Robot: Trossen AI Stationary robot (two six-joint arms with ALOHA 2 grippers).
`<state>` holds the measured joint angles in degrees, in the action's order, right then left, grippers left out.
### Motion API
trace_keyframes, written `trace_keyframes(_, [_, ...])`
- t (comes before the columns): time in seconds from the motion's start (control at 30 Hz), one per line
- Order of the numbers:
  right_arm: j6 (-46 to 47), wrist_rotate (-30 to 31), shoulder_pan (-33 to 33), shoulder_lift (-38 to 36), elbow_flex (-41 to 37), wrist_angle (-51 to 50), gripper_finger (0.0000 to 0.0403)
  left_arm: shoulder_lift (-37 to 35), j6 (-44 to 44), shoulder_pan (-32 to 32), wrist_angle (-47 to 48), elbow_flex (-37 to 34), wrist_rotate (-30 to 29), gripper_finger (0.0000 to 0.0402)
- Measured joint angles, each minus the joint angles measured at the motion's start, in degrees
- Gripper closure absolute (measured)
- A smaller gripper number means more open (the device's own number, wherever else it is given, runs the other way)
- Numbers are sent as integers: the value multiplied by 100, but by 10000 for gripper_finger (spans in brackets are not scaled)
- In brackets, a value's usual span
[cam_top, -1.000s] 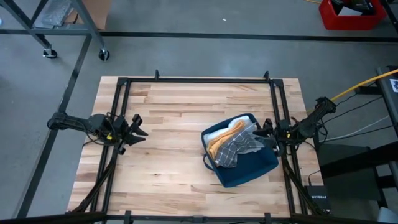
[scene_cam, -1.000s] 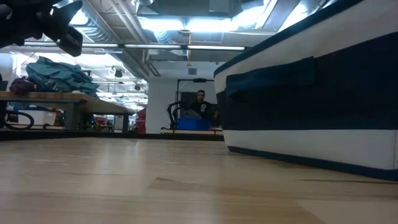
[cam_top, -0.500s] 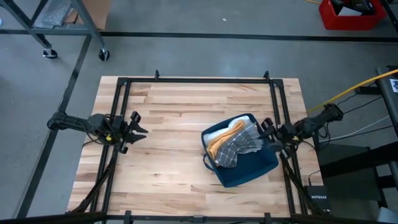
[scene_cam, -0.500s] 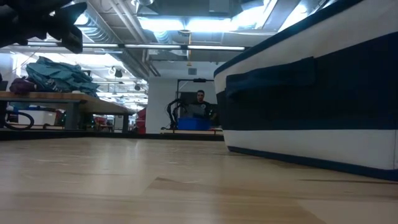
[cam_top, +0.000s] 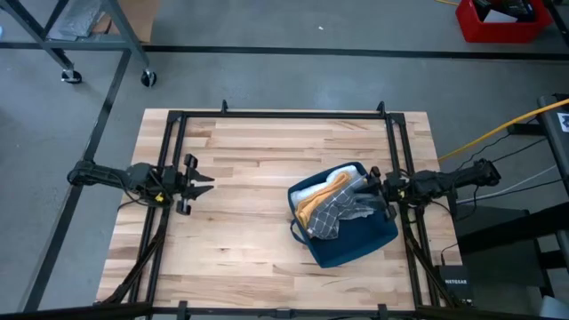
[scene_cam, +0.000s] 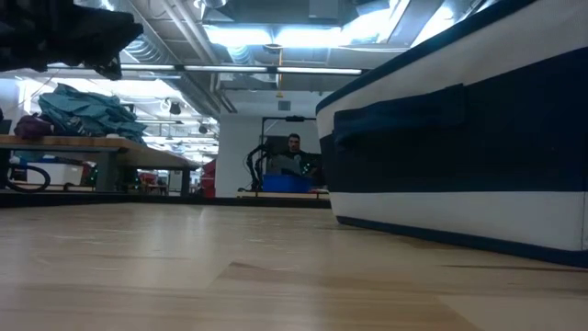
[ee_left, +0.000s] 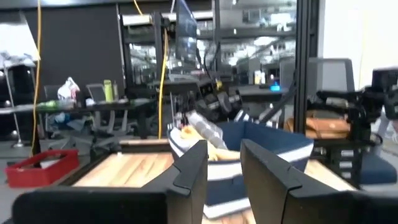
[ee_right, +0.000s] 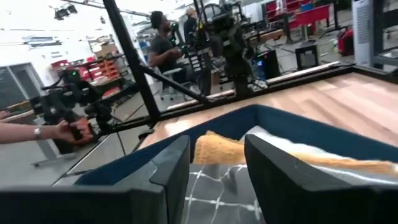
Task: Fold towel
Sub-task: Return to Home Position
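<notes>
The surface (cam_top: 249, 151) is otherwise bare, and the folding is judged done. The step in hand is taken to be the return of both arms to rest.

One container is seen, the bin (cam_top: 360, 242). It is set right of the middle of the surface, turned slightly askew, with its blue-and-white wall filling the right of the low view. In it the yellow towel (cam_top: 313, 206) is laid folded, and the gray towel (cam_top: 345, 212) is spread partly over it, toward the bin's right side. A pale layer beneath them is a white towel.

The right claw (cam_top: 372, 189) is held at the bin's right rim, just beside the gray towel. Its fingers are spread and nothing is pinched. The left claw (cam_top: 203, 184) is held near the surface's left edge, well apart from the bin, likewise spread and empty.

For the next move, a clean backing-off of the right claw is judged to be needed, so that neither rim nor cloth is snagged. Little seems to be asked of the left arm.
</notes>
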<state>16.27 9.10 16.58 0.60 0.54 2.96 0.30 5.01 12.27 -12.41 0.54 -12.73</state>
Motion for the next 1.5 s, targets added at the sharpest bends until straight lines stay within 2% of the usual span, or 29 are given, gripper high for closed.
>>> trace_keyframes(0.33, [-124, 103, -396, 2, -4, -2, 244, 8, -354, 0, 982, 2, 8, 314])
trace_keyframes(1.5, [-120, 88, -387, 2, -7, 4, 244, 42, -361, 0, 997, 4, 10, 314])
